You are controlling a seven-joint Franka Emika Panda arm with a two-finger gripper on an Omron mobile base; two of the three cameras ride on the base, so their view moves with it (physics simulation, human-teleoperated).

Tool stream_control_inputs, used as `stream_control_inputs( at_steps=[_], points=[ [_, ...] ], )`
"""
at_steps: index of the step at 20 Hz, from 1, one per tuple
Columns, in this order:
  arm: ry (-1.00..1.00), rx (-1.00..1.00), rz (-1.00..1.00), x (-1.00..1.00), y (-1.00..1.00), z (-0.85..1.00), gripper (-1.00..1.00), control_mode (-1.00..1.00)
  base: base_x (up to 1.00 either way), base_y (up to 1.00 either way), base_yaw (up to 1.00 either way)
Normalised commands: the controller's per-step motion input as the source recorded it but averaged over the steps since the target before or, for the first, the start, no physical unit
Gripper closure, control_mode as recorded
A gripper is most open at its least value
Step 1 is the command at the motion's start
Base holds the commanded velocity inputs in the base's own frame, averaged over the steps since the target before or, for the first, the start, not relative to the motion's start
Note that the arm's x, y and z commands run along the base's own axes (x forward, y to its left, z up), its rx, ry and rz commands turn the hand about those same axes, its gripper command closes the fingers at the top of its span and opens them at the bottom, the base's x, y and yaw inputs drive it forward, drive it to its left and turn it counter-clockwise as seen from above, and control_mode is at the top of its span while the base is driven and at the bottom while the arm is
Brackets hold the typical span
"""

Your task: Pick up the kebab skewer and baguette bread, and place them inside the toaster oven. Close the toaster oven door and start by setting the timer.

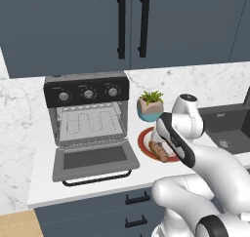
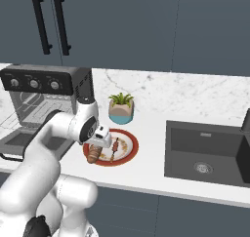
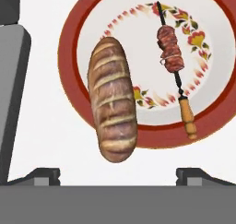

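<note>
We hang our tool (image 3: pixel 117 174) jaws wide, empty, over the baguette bread (image 3: pixel 112 98) on the plate (image 3: pixel 69 48), likely for grasping; toaster oven door (image 1: pixel 95 159) down, ready.

Plain white counter (image 1: pixel 29 133), bearing a red-rimmed plate (image 3: pixel 69 34) near its front edge, taken here as landmark. Left of the plate, just beside it, a grey oven (image 1: pixel 88 116) with door (image 1: pixel 95 160) dropped flat toward the counter's front edge; behind the plate, a small potted plant (image 2: pixel 121 109) in a blue pot; right of the plate, well apart, a dark sink (image 2: pixel 207 153) set into the counter.
</note>
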Motion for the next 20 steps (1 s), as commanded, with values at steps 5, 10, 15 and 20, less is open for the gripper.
stream_control_inputs(
  at_steps=[5,10,15,20],
  points=[
    [0.02,0.0,0.0,0.36,0.01,-0.19,-1.0,-1.0,0.0,0.0,0.0],
    [0.01,0.0,0.03,0.29,0.0,-0.19,-1.0,-1.0,0.0,0.0,0.0],
    [0.06,0.0,0.03,0.06,0.0,-0.27,-1.0,-1.0,0.0,0.0,0.0],
    [0.12,0.0,0.06,0.08,0.0,-0.17,-1.0,-1.0,0.0,0.0,0.0]
  ],
)
